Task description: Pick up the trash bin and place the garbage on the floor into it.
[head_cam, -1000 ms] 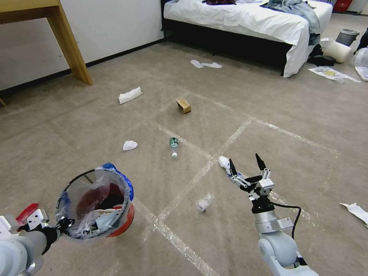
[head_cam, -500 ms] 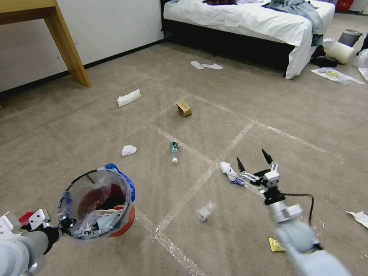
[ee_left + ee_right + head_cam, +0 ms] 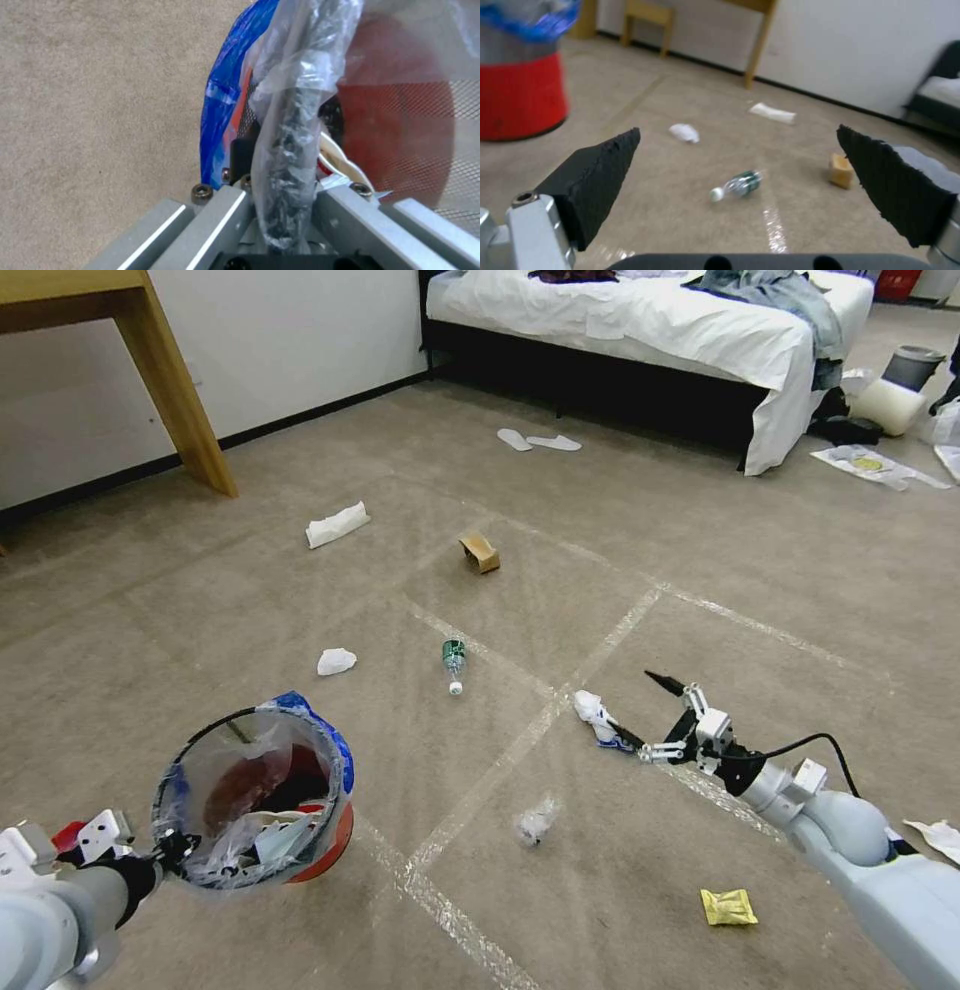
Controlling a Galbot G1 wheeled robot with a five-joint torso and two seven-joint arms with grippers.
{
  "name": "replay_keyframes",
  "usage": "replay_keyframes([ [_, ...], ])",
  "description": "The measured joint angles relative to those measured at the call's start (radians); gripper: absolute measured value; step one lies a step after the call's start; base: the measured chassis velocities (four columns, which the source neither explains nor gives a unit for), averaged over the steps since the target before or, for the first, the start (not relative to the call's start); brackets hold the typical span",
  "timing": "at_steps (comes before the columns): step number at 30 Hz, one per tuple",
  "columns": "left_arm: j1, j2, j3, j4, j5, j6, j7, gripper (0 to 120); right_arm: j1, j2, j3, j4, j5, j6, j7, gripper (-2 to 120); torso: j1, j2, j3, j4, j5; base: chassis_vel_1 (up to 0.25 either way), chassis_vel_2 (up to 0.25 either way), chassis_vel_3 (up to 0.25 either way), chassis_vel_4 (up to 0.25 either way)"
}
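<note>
The red-orange trash bin [image 3: 318, 848] with its clear, blue-edged liner hangs low at the front left. My left gripper [image 3: 165, 852] is shut on its rim, and the left wrist view shows the left gripper [image 3: 280, 195] clamping the liner and the black rim [image 3: 295, 123]. My right gripper [image 3: 640, 707] is open, well above the floor [image 3: 560, 600], just right of a white tissue [image 3: 590, 708] with a blue scrap. Garbage lies around: a green-labelled bottle [image 3: 453, 660], a brown carton [image 3: 480, 552], tissues [image 3: 337, 524] [image 3: 336, 661], crumpled clear plastic [image 3: 535, 820] and a yellow wrapper [image 3: 727, 906]. The right wrist view looks between the open fingers [image 3: 595, 176] at the bottle [image 3: 740, 183].
A bed [image 3: 650, 320] with a black base stands at the back, with flat white slippers [image 3: 538, 441] before it. A wooden table leg [image 3: 180, 400] is at the back left. A grey bin [image 3: 910, 365] and loose papers [image 3: 865, 463] sit at the far right, and another tissue [image 3: 940, 835] lies nearer.
My right arm has dropped and turned, pointing the open gripper left, still well above the floor. The yellow wrapper came into view. The left arm holds the bin still.
</note>
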Motion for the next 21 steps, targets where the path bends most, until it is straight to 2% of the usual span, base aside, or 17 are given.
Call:
replay_keyframes([
  [6, 0.0, 0.0, 0.002, 0.002, 0.009, 0.0, 0.006, 0, 0.052, -0.04, -0.059, -0.065, -0.006, 0.035, -0.07, 100, 0.0, 0.0, 0.0, 0.0002, 0.0001, 0.0, 0.0, 0.0, 0.0],
  [11, -0.007, 0.0, 0.008, 0.013, 0.016, 0.0, 0.018, 0, 0.102, -0.137, -0.124, -0.133, -0.048, 0.072, -0.17, 100, 0.0, 0.0, 0.0, -0.0002, -0.0002, 0.0, 0.0, 0.0, 0.0],
  [16, -0.003, -0.001, 0.013, 0.015, 0.029, 0.0, 0.024, 0, 0.139, -0.187, -0.154, -0.161, -0.071, 0.074, -0.221, 100, 0.0, 0.0, 0.0, 0.0, 0.0001, 0.0, 0.0, 0.0, 0.0],
  [19, -0.007, 0.0, 0.023, 0.03, 0.044, 0.001, 0.033, 0, 0.16, -0.234, -0.172, -0.183, -0.092, 0.071, -0.329, 100, 0.0, 0.0, 0.0, 0.0003, 0.0005, 0.0, 0.0, 0.0, 0.0],
  [21, -0.009, 0.001, 0.025, 0.033, 0.045, 0.001, 0.034, 0, 0.162, -0.243, -0.173, -0.189, -0.099, 0.071, -0.354, 100, 0.0, 0.0, 0.0, 0.0003, 0.0002, 0.0, 0.0, 0.0, 0.0],
])
